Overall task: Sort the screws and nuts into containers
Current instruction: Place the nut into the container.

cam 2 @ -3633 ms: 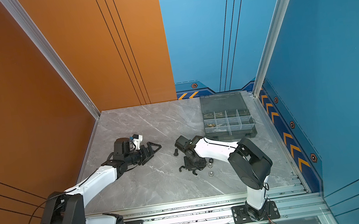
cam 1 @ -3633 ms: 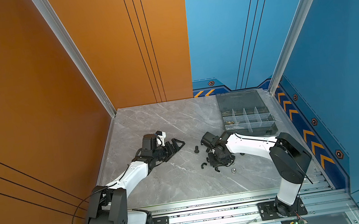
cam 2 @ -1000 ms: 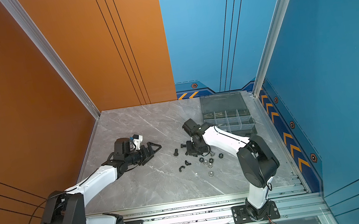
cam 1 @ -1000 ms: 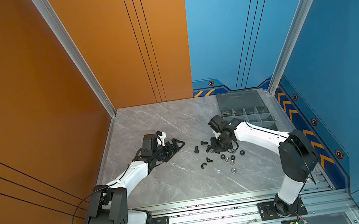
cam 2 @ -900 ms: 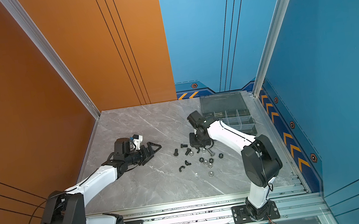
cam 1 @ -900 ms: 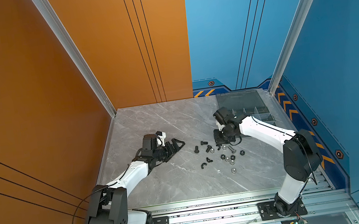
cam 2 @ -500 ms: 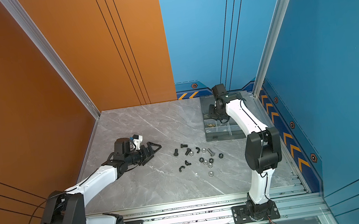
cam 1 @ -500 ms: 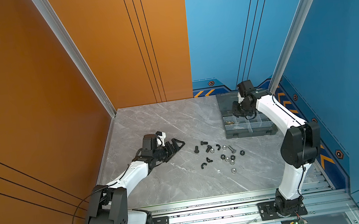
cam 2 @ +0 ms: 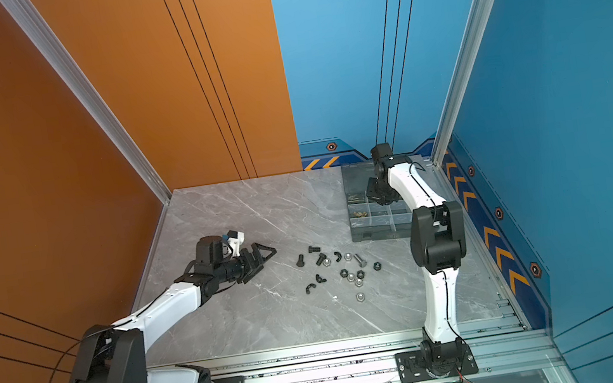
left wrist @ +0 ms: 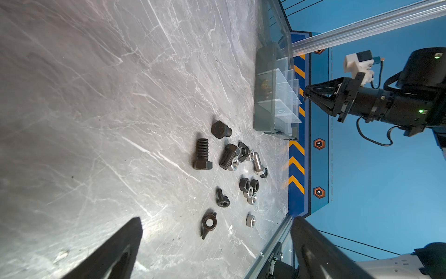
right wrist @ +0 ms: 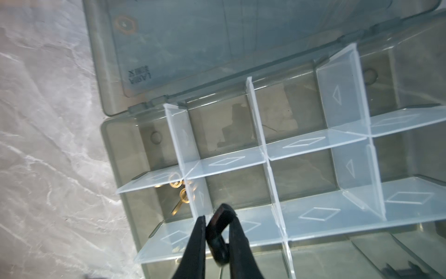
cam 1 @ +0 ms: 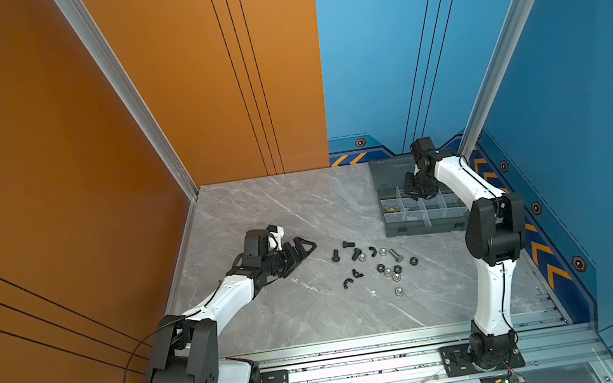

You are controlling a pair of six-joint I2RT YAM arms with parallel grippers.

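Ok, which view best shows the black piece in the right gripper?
Right wrist view: the black piece sits close up, pinched in the right gripper over the organizer box. Both top views show only the gripper there; the left wrist view shows it too small.

Smoky translucent plastic box (right wrist: 115,149), clear dividers (right wrist: 347,101); matt black screws (left wrist: 202,154), shiny metal nuts (left wrist: 251,220); smooth marbled tabletop (left wrist: 96,96).
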